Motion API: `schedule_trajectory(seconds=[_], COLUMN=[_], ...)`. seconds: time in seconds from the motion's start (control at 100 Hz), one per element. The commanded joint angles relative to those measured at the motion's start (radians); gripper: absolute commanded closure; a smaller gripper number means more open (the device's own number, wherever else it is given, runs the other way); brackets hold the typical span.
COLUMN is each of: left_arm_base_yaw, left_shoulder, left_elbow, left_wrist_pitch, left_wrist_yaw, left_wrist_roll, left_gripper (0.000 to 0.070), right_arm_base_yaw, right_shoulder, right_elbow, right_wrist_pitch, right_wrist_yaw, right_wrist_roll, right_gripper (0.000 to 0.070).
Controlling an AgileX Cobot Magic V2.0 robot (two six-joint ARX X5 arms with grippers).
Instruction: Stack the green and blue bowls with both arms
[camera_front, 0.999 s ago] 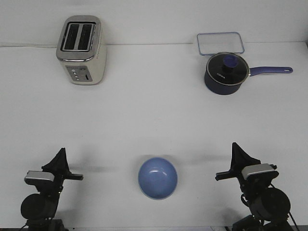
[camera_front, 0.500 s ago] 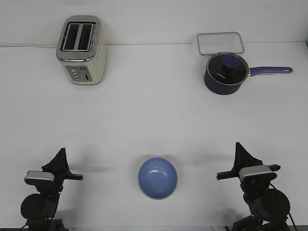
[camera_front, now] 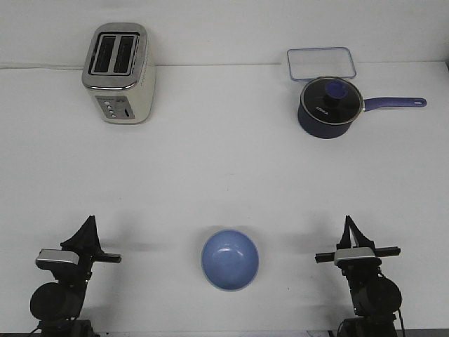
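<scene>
Front view: the blue bowl sits upright on the white table, near the front edge, between my left gripper and my right gripper. Neither gripper touches it. Both grippers are clenched.

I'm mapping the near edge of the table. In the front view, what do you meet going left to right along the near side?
Left end effector → blue bowl → right end effector.
</scene>
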Motion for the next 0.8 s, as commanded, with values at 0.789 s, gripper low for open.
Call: schedule_trajectory(seconds=[0.789], left_arm_base_yaw=[0.002], left_shoulder=[-0.001], left_elbow=[-0.019], left_wrist_pitch=[0.01], left_wrist_yaw=[0.002], left_wrist_roll=[-0.003], left_gripper=[0.0685], right_arm_base_yaw=[-0.044], right_shoulder=[0.0], right_elbow=[-0.002], right_wrist_pitch=[0.044], right_wrist_yaw=[-0.041], right_wrist_roll=[0.0], right_gripper=[0.07])
